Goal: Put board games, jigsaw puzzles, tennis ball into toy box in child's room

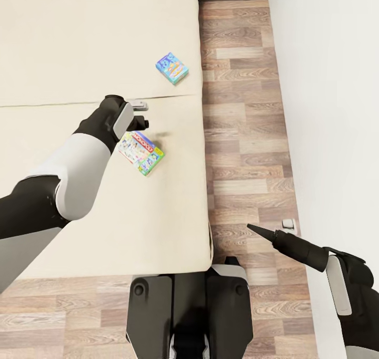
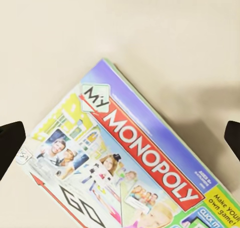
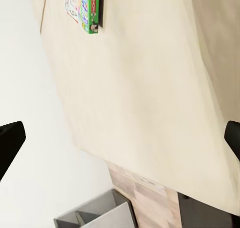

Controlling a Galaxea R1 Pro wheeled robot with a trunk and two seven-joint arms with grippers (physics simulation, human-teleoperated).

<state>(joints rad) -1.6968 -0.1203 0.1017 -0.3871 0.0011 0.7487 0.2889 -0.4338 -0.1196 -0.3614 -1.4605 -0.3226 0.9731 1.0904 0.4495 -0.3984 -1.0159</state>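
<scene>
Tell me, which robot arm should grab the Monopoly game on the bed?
Probably the left. Its left gripper hovers open right above the Monopoly box, while the right gripper hangs over the floor beside the bed.

Left arm (image 1: 63,185): white shell segments alternating with black ones, bulbous rounded elbow, black wrist carrying a light grey side panel. Right arm (image 1: 337,275): black tapering forearm, pointed tip, grey panel strip. Base (image 1: 189,311): two dark grey rounded blocks, round black screw caps, white trim on top.
</scene>
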